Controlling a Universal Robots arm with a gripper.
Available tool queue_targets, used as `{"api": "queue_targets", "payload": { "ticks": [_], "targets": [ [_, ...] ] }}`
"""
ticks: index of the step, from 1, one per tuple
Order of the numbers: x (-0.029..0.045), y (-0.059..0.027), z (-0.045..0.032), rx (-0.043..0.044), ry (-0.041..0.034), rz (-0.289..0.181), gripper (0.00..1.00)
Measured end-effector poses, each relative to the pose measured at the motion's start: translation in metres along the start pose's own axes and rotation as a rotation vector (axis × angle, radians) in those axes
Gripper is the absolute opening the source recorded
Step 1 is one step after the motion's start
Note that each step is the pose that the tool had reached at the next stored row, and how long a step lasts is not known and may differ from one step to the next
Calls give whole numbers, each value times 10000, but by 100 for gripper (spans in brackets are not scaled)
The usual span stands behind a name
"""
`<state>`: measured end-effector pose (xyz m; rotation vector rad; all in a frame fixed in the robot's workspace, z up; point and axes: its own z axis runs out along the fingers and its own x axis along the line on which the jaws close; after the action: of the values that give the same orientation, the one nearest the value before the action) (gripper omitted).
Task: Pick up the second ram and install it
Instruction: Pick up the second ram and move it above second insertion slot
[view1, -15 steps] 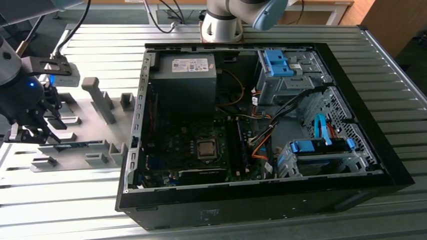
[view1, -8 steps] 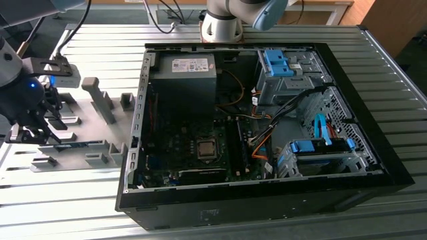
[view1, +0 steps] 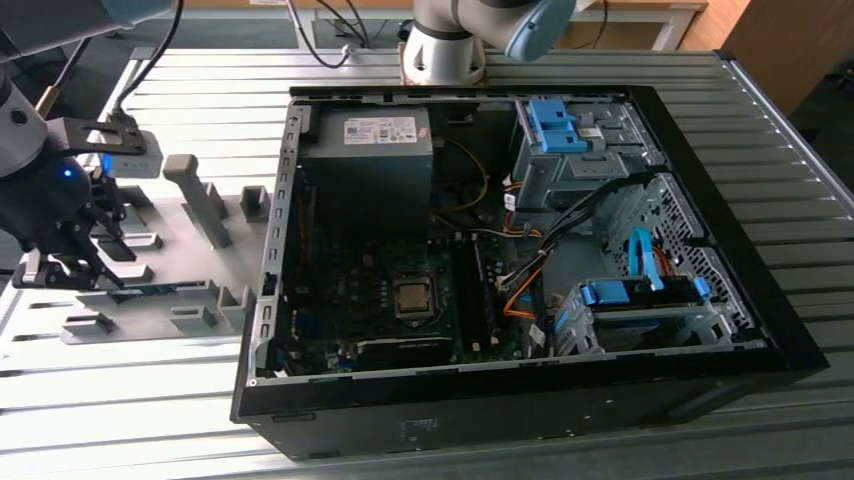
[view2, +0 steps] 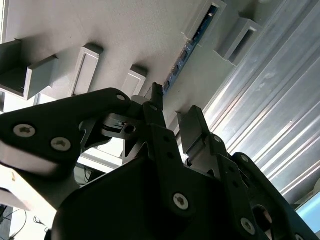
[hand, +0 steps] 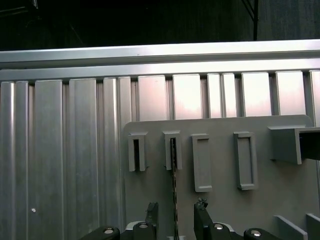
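Observation:
The second ram (hand: 174, 186) is a thin bluish-green stick standing on edge in a slotted grey holder block (hand: 172, 150) on the grey holder plate (view1: 160, 255), at the exterior view's left. In the second wrist view the ram (view2: 186, 49) runs from a far block toward the fingers. My gripper (hand: 175, 211) hovers over its near end, open, with one black finger on each side of the stick and a gap to both. In the exterior view the gripper (view1: 64, 270) hangs over the plate's left part, beside the ram (view1: 150, 290). The black memory slots (view1: 470, 290) lie inside the open computer case (view1: 747, 330).
Several grey blocks (view1: 200, 200) rise from the holder plate around the gripper. The case's slotted silver-grey edge (view1: 274, 250) stands between plate and motherboard. Cables (view1: 521, 280) and blue drive cages (view1: 634, 295) crowd the case's right side. A ribbed metal table (view1: 120, 400) surrounds everything.

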<state>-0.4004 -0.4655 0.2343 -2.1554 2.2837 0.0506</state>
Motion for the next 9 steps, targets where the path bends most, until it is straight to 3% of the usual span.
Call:
{"api": "queue_targets", "payload": {
  "ticks": [9],
  "targets": [
    [3,-1,48,3,-2,1,42]
  ]
}}
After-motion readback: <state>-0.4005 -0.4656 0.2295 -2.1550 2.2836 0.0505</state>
